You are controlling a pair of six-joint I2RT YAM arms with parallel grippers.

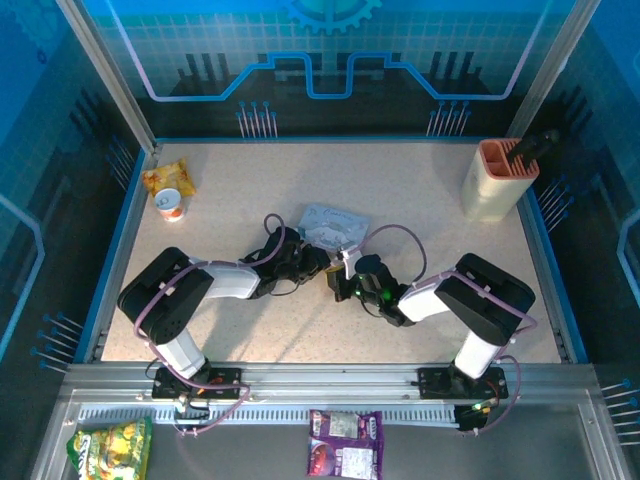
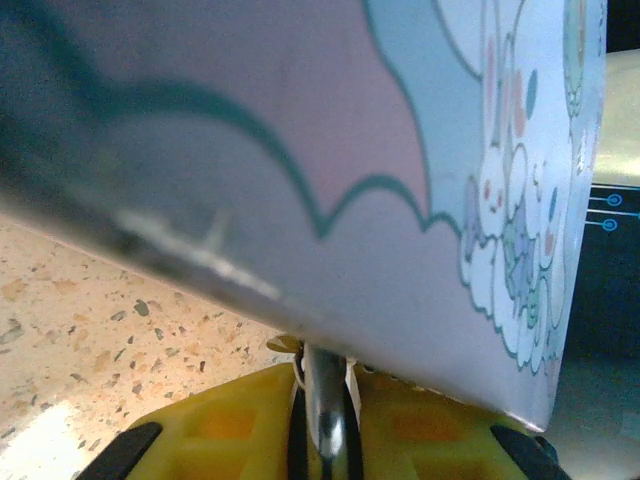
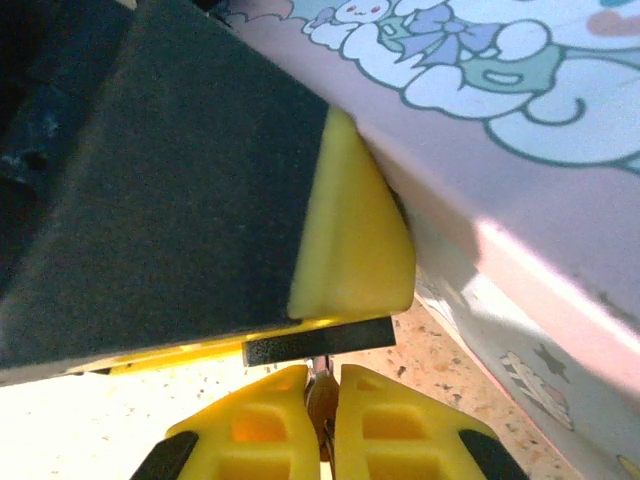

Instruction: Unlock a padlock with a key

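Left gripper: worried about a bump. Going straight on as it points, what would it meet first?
Most likely the tin, looming just ahead of the left gripper, though depth is unclear.

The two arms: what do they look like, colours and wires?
The left arm and right arm have chunky black joints, white links and purplish cables looping alongside. The left gripper and right gripper have yellow, hollow-ribbed fingers with black edges.

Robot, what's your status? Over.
Left tool shut on thin silvery piece. Right tool shut on tiny piece. Which is key, unclear. Tin crowds both.
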